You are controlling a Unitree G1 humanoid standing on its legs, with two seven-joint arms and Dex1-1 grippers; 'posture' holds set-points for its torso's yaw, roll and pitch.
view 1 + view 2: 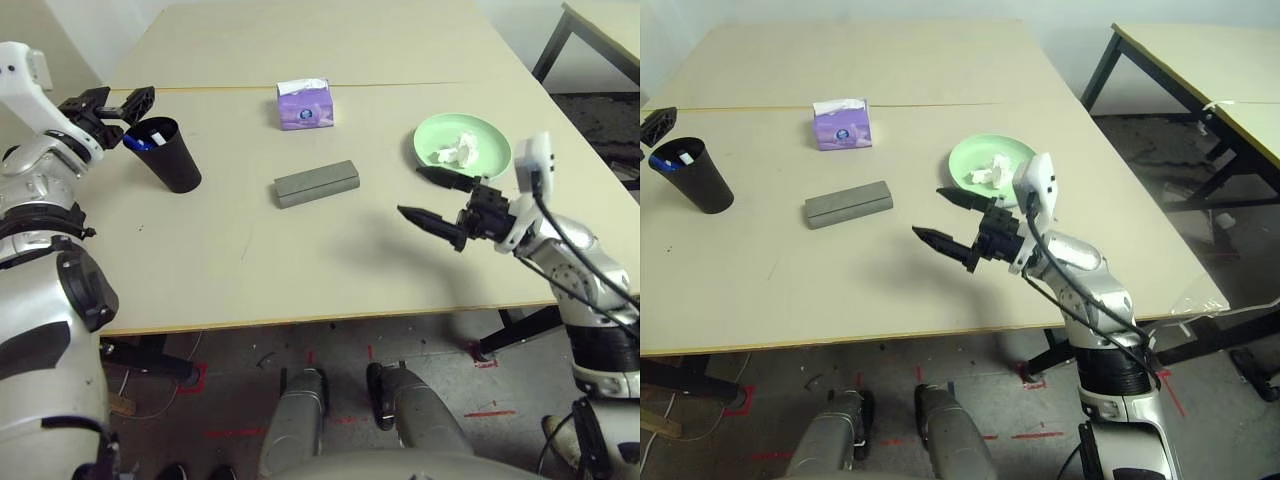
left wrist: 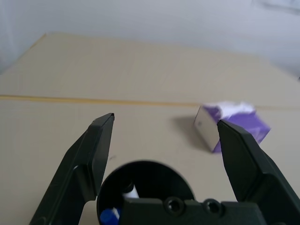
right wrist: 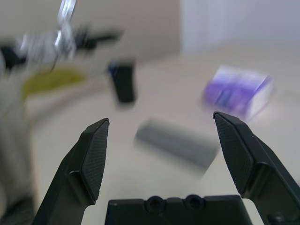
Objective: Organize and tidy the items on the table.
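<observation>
Black cup holds a blue item and a white-and-black one; both grippers, left and right, spread apart, empty.

Blk cup, grn plate, grey case.

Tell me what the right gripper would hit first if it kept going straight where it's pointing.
Unclear whether it would be the grey glasses case, though it lies centred between the open jaws of the right gripper. The gripper is well above the table, so it might pass above it.
</observation>
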